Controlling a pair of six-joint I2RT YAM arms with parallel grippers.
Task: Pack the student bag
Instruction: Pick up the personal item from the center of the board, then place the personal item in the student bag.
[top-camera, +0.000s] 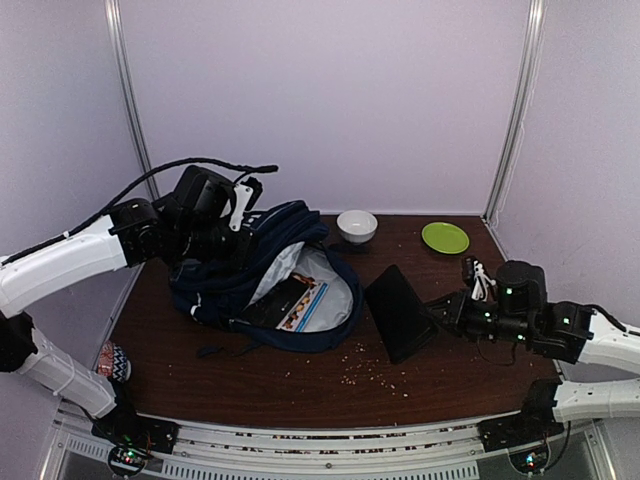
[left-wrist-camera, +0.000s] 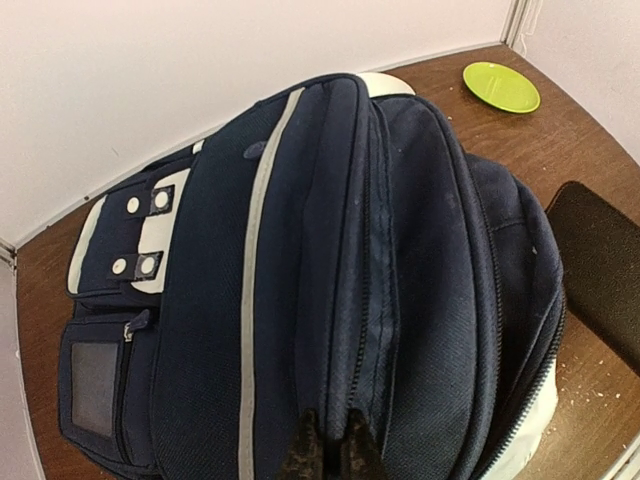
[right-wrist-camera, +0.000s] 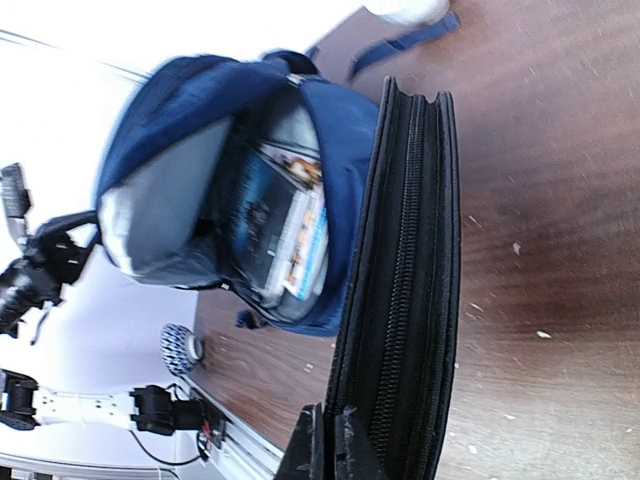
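Observation:
The student bag (top-camera: 250, 280) is a navy backpack lying at the table's centre-left, its main compartment gaping toward the right with grey lining and books (top-camera: 295, 305) inside. My left gripper (top-camera: 215, 245) is at the bag's upper left; in the left wrist view the gripper (left-wrist-camera: 328, 455) is shut on a fold of the navy bag (left-wrist-camera: 330, 250) beside a zipper. My right gripper (top-camera: 442, 310) is shut on the edge of a black zippered case (top-camera: 398, 312), held tilted just right of the bag's opening. In the right wrist view the gripper (right-wrist-camera: 330, 445) pinches the case (right-wrist-camera: 405, 280), with the open bag (right-wrist-camera: 190, 140) and books (right-wrist-camera: 290, 235) behind it.
A white bowl (top-camera: 357, 226) and a green plate (top-camera: 445, 237) sit at the back of the table. Crumbs (top-camera: 370, 370) are scattered on the front part of the wood. A blue-patterned round object (top-camera: 113, 361) stands on the table near its left front corner. Walls close in on three sides.

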